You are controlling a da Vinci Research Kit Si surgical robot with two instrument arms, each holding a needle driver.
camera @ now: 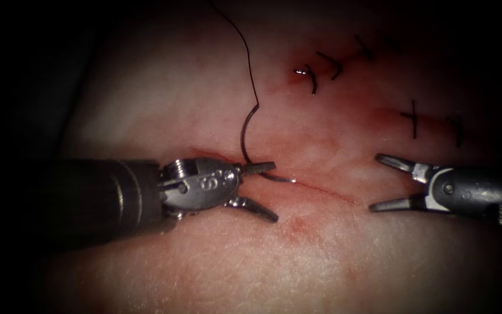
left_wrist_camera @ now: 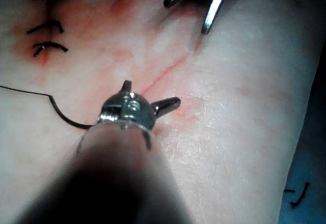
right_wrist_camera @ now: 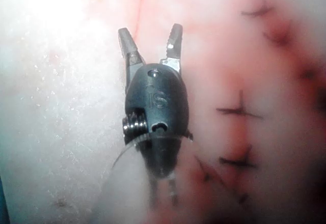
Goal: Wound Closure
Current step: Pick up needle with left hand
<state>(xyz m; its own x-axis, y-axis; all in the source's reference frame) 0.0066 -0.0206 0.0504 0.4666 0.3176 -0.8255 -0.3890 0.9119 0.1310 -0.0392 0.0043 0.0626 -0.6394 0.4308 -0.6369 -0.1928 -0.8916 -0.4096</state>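
Left pincer (camera: 265, 192), nearest, lies at the left end of the cut (camera: 321, 189) with jaws spread wide and nothing clamped between them. The needle (camera: 246, 136) passes just at its upper jaw: the curved body rises above the cut, while the tip end (camera: 283, 178) shows over the cut line, close beside that jaw. Whether the needle sits in the tissue (camera: 216, 261) cannot be told.

Right pincer (camera: 372, 181), at the right end of the cut, is wide open and holds nothing.

Thread (camera: 245, 46) runs from the needle's rear end up and away across the tissue. Farther back, finished stitches (camera: 326, 67) cross reddened tissue.
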